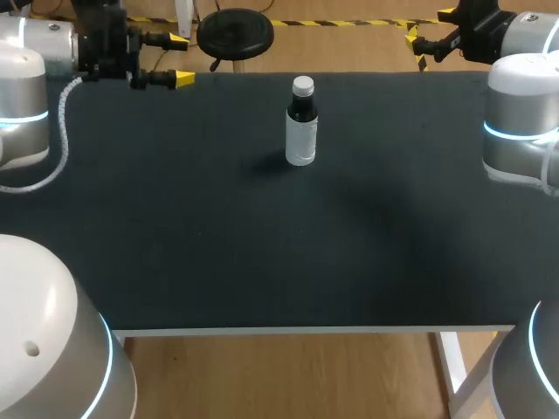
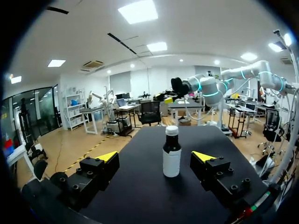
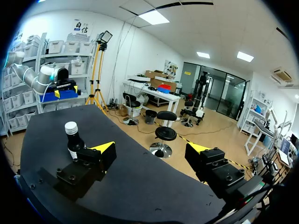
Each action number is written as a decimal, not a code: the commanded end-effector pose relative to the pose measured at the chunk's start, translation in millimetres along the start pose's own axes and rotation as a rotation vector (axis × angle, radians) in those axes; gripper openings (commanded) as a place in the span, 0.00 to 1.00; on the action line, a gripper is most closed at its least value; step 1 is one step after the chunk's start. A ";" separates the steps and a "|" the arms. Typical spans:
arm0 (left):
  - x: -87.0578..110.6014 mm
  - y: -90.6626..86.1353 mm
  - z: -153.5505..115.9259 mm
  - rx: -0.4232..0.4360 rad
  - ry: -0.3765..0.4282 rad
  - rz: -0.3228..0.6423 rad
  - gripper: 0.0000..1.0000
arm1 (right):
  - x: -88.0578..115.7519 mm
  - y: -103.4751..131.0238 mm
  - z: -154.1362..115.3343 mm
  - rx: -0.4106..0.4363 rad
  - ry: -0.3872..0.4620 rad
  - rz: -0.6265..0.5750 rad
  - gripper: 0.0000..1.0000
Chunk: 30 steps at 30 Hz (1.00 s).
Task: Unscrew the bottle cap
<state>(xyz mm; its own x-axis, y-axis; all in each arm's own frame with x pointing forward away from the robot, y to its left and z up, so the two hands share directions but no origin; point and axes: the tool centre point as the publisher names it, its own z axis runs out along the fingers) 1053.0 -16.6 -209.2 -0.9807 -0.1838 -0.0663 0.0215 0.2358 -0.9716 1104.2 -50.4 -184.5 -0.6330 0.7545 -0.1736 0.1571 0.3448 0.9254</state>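
Starting point: bottle [image 1: 300, 131] upright on the table [image 1: 262, 262], cap [image 1: 302, 85] on, nothing unscrewed | your left tool [image 1: 181, 59], fingers apart, well off the bottle's left | right tool [image 3: 150, 148], fingers apart, well off its right | gripping and twisting remain.
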 end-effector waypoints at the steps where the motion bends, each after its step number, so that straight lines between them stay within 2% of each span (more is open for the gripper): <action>1: -7.3 2.7 0.3 0.003 0.119 -0.001 1.00 | 0.1 0.0 0.0 0.000 0.000 0.000 1.00; 13: -3.8 4.8 2.2 0.000 0.120 0.019 1.00 | 0.1 0.0 0.0 0.000 0.000 0.000 1.00; 17: 3.8 8.6 28.2 0.003 0.159 -0.004 1.00 | 0.1 0.0 0.0 0.000 0.000 0.000 1.00; 20: 9.3 8.0 44.0 0.029 0.174 0.015 1.00 | 0.1 0.0 0.0 0.000 0.000 0.000 1.00; 30: 26.7 11.6 89.7 -0.001 0.145 0.023 1.00 | 0.1 0.0 0.0 0.000 0.000 0.000 1.00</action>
<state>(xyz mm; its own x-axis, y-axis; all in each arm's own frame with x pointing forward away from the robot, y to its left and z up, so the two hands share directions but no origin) 1047.3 -91.1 -238.5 -0.9984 -0.0205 -0.0535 0.0471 0.2395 -0.9698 1104.2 -50.4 -184.5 -0.6330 0.7545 -0.1736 0.1572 0.3448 0.9254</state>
